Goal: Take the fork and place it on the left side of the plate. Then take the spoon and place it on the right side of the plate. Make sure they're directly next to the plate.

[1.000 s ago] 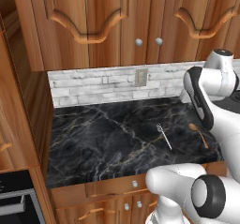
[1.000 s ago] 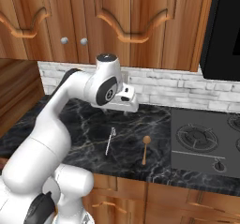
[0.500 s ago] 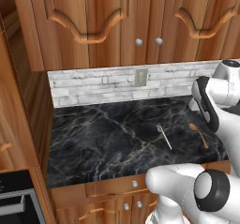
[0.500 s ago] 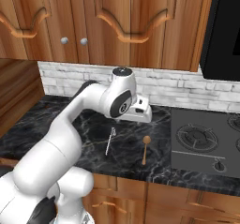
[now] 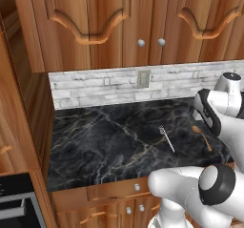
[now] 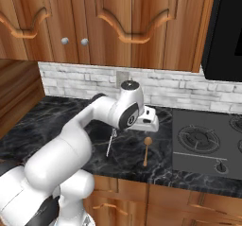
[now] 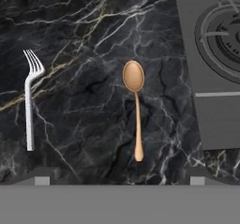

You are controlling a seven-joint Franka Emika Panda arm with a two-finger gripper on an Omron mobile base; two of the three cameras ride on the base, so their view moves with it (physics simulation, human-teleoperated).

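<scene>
The silver fork [image 7: 29, 101] lies flat on the black marble counter [image 7: 84, 26], tines toward the wall, also seen as the fork [image 6: 110, 142] and the fork [image 5: 167, 139]. A short way to its right lies the brown wooden spoon [image 7: 136, 110], the same spoon [image 6: 147, 150] and spoon [image 5: 202, 136], roughly parallel to the fork. My gripper [image 7: 119, 178] hangs above the spoon's handle end, open wide with nothing between its fingertips [image 7: 42, 180]. In the right base view the gripper [image 6: 151, 122] hovers over the counter just behind the spoon. The plate is out of view.
A grey cooktop [image 6: 203, 142] with burners starts just right of the spoon, its edge close in the hand view as the cooktop [image 7: 211, 106]. A white brick backsplash [image 5: 105, 86] and wooden cabinets [image 5: 95, 22] stand behind. An oven [image 5: 14, 203] sits low at the left.
The arm has swung right and lower, carrying the hand from above the fork area to over the spoon. Fork and spoon have not moved. The jaws stayed open.
</scene>
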